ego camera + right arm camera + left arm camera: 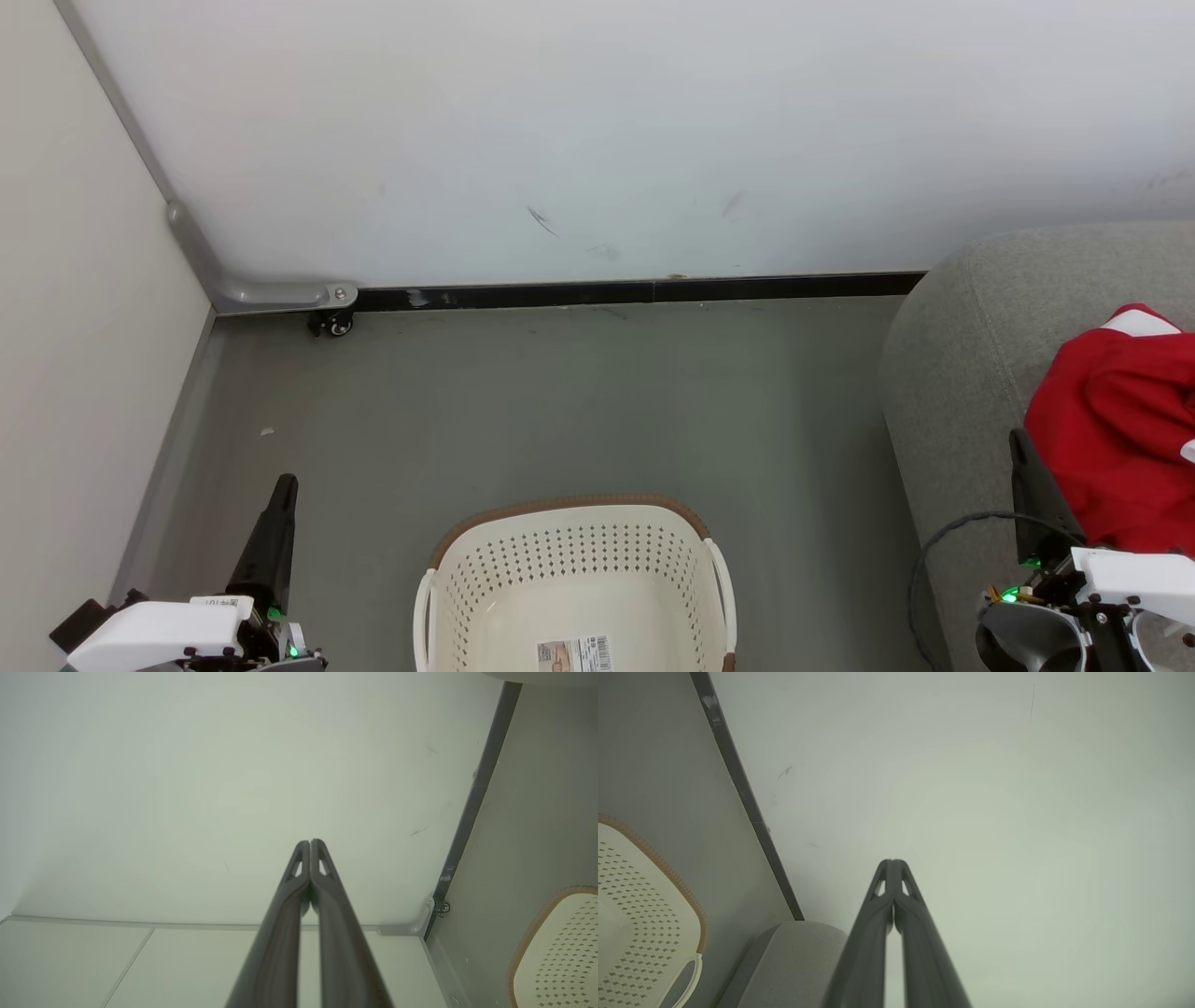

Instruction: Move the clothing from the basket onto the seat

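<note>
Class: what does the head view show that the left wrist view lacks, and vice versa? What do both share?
Head view adds: red clothing on the grey seat, a barcode label on the basket floor, a caster wheel. Left wrist view adds: the left gripper with fingertips pressed together. Both: basket, seat, grey floor, black skirting, white wall.

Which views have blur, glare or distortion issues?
Head view: sharp, flat even light, no glare; holes in the basket read crisp. Left wrist view: the left tool blurs toward the bottom edge, the wall has a greenish cast, corners darken. Right wrist view: same softness on the right tool; the baseboard looks slightly bowed.
</note>
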You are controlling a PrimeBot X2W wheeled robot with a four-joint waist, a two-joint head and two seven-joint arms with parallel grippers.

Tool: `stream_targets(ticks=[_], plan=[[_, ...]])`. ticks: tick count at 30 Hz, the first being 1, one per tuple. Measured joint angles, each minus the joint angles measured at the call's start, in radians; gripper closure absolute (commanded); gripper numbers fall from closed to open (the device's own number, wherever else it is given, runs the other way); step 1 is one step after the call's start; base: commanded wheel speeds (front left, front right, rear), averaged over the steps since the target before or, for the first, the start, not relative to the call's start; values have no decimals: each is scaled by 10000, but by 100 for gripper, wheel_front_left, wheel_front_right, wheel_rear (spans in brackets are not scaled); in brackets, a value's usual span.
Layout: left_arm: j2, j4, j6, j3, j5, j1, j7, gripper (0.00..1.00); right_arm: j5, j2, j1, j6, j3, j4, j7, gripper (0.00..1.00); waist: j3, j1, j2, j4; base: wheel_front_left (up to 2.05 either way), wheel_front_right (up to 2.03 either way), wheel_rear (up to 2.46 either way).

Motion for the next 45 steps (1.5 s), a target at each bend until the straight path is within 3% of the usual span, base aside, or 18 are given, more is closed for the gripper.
stream_targets(ticks=[45], plan=[[0,-6,0,-6,-2,0,0,100,-2,25,-1,0,-61,2,36,100,0,-1,0,0,0,0,0]])
